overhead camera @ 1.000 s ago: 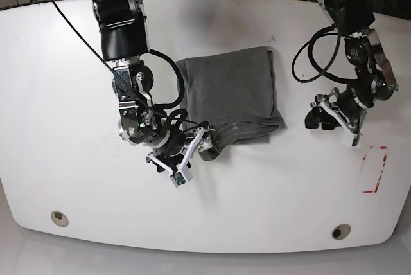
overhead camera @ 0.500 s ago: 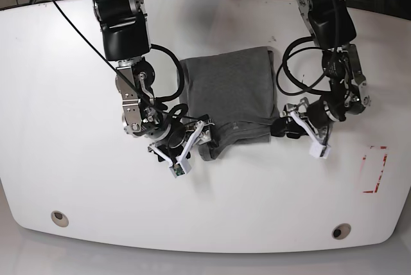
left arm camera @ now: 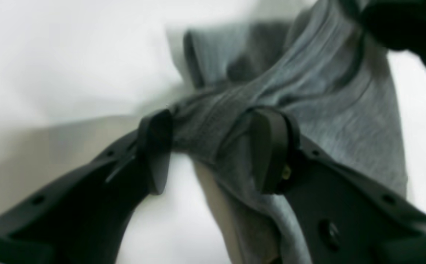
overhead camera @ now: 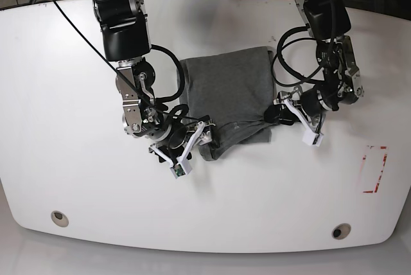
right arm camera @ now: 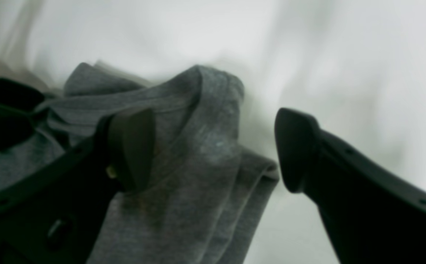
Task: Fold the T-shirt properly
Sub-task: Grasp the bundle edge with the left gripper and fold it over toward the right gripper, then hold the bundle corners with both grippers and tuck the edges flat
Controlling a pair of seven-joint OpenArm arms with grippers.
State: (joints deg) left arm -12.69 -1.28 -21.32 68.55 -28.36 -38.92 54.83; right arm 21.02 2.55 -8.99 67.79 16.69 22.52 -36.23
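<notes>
The heather-grey T-shirt (overhead camera: 228, 95) lies folded in the middle of the white table (overhead camera: 58, 95). My right gripper (overhead camera: 194, 141) is at the shirt's lower left corner. In the right wrist view it (right arm camera: 213, 150) is open wide, astride a bunched fold of the shirt (right arm camera: 198, 157), with one fingertip (right arm camera: 132, 146) on the cloth. My left gripper (overhead camera: 281, 114) is at the shirt's right lower edge. In the left wrist view it (left arm camera: 211, 152) is open, with the shirt's hem (left arm camera: 205, 124) between its fingertips (left arm camera: 268, 154).
A red rectangle mark (overhead camera: 374, 170) is on the table at the right. Two round holes (overhead camera: 59, 217) (overhead camera: 340, 231) sit near the front edge. Black cables (overhead camera: 295, 63) loop beside both arms.
The left-wrist arm has swung in from the right to the shirt's right edge. The right gripper has shifted slightly closer to the lower left corner, and the shirt's lower right edge has bunched inward.
</notes>
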